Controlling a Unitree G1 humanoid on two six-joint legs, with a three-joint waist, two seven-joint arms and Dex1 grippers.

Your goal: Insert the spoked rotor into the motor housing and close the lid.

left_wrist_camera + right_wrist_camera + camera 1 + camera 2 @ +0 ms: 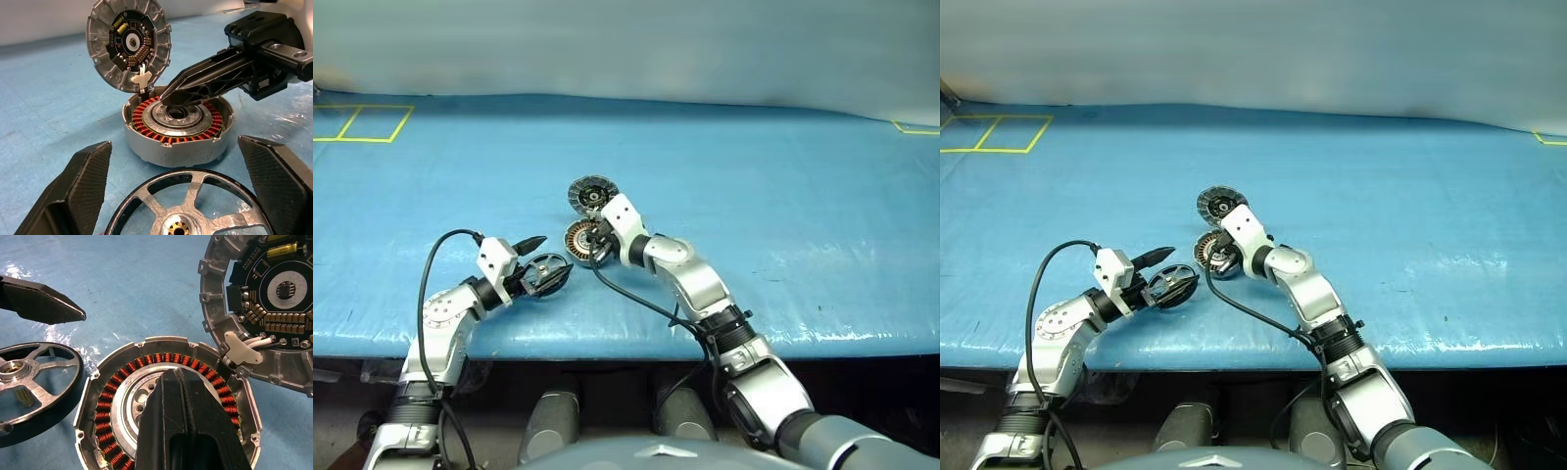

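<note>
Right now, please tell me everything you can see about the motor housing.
The motor housing is a round, shallow, silver metal cup lying flat on the blue table. A ring of copper-orange windings surrounds its silver centre. The lid stands open at its edge. The shut right gripper points into its centre.

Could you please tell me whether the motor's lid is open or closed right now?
Open: the lid stands upright at the motor housing edge, leaving the copper windings exposed.

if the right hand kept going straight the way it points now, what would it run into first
Most likely the motor housing: the shut right hand points down at its silver centre, inside the copper windings, and looks almost on it already. Whether the tips already touch is hard to tell.
</note>
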